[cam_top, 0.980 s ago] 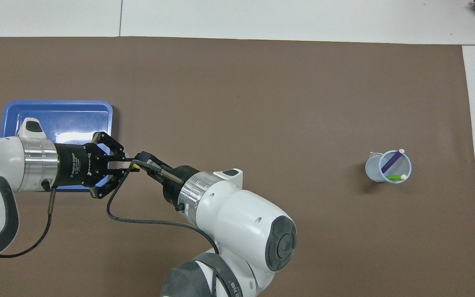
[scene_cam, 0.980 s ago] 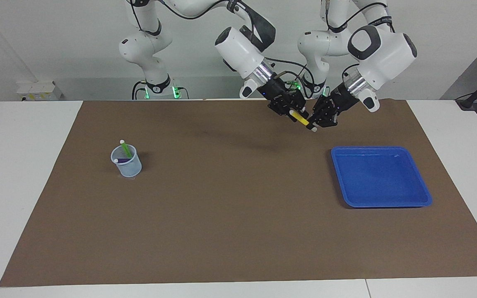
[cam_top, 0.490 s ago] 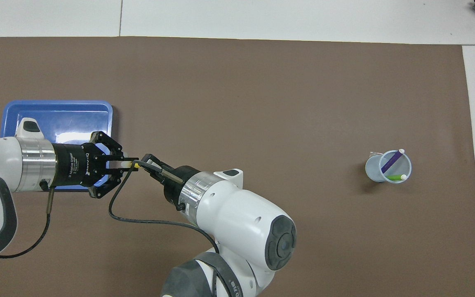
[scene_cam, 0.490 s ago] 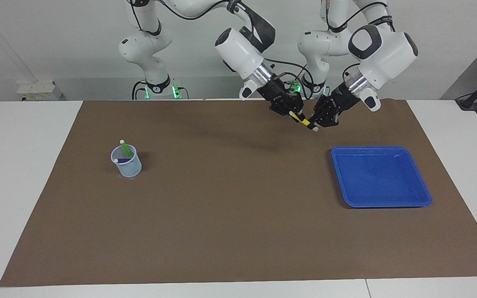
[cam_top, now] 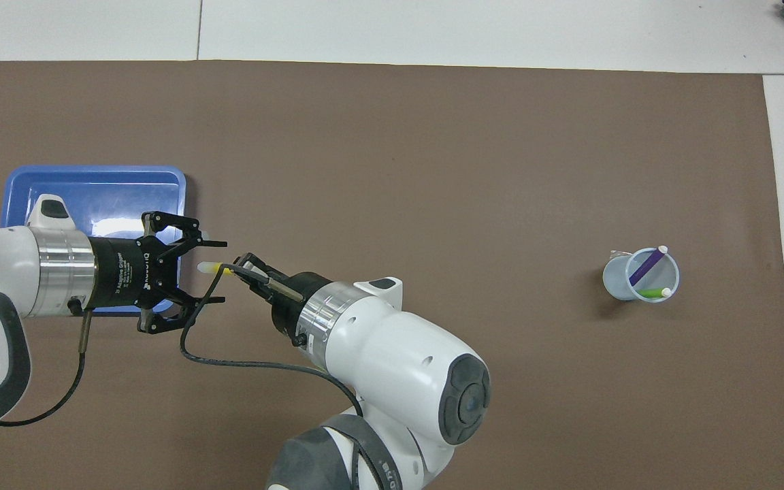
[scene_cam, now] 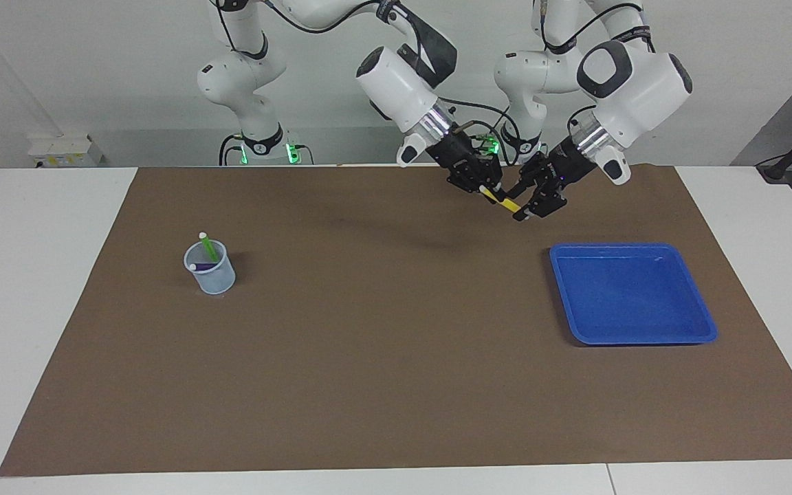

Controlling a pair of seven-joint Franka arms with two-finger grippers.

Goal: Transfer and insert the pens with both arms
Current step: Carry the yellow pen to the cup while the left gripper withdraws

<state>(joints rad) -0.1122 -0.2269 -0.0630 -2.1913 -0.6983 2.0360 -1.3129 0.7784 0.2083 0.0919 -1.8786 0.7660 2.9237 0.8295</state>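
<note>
Two hands meet above the brown mat near the blue tray (scene_cam: 633, 292). Right hand (scene_cam: 485, 187) pinches the yellow pen (scene_cam: 504, 201); left hand (scene_cam: 525, 199) stands wide around its pale end. Green pen (scene_cam: 208, 246) and purple pen (scene_cam: 202, 265) stand in the cup (scene_cam: 212, 273).

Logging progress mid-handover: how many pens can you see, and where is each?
3. The green pen and purple pen stand in the cup toward the right arm's end. The yellow pen is held by the right gripper, between the left gripper's open fingers.
</note>
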